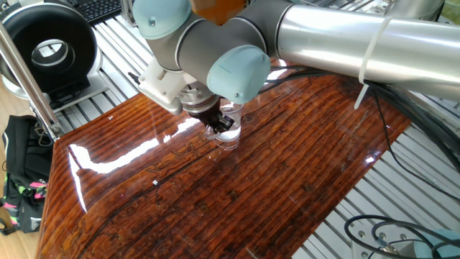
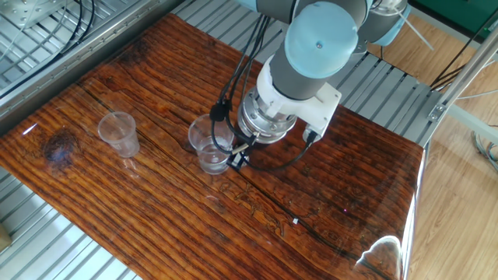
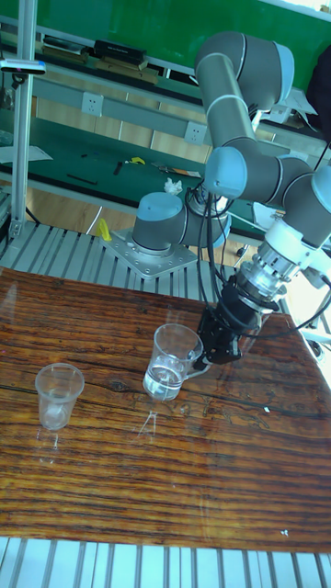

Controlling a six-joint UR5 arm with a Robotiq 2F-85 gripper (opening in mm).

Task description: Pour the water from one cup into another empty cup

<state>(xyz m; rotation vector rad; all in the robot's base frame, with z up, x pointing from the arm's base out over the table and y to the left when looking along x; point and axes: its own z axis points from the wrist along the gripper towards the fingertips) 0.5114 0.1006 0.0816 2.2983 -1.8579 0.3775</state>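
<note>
The gripper (image 1: 218, 126) clamps the glass mug (image 1: 228, 132) just off the glossy wooden table (image 1: 215, 194), with a black round fan (image 1: 50, 52) at ten o'clock.

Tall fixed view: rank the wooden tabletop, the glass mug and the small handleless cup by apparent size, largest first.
1. wooden tabletop
2. glass mug
3. small handleless cup, narrower than the mug; both sit at similar depth, so the ranking looks sound.

A black bag (image 1: 21, 180) hangs beside the wooden table (image 1: 237, 194).

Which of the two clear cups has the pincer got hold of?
The mug, the wider one with a side handle and water in the bottom. The pincer grips it at the handle. The small handleless cup stands apart, untouched.
</note>
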